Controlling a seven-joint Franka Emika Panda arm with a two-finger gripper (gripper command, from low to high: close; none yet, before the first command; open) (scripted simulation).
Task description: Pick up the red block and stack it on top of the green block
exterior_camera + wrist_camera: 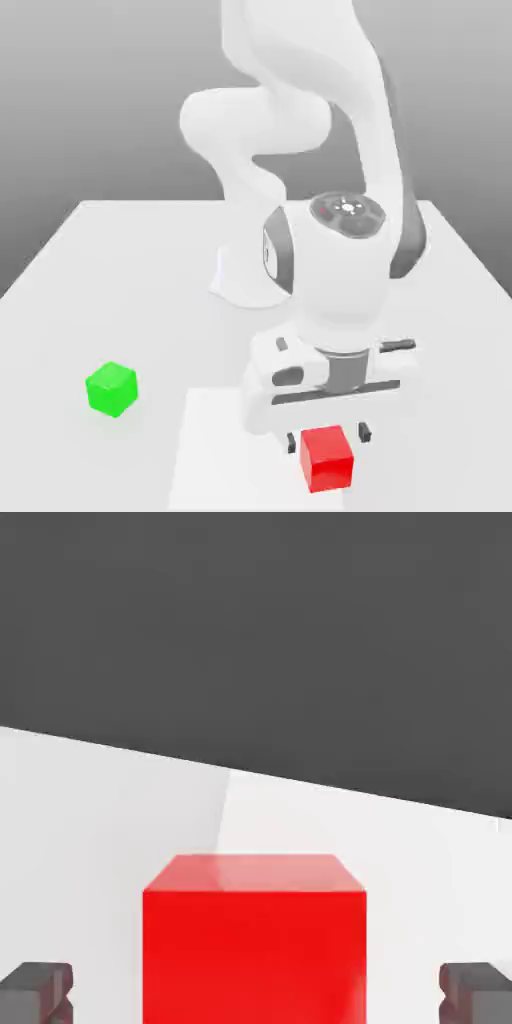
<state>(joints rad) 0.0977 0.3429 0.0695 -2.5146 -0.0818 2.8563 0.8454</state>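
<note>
The red block point(253, 942) sits on the white surface point(90, 812), between the pincer's point(256, 992) two grey fingertips point(36, 990), each standing clear of its sides.

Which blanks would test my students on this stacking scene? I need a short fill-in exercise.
1. The gripper straddles the small ____ cube.
2. In the hand view, a visible gap separates the cube from each dark ____.
3. The small green cube sits toward the exterior view's ____.
4. Both cubes rest on the white ____.

Missing words: red; fingertip; left; table
</note>
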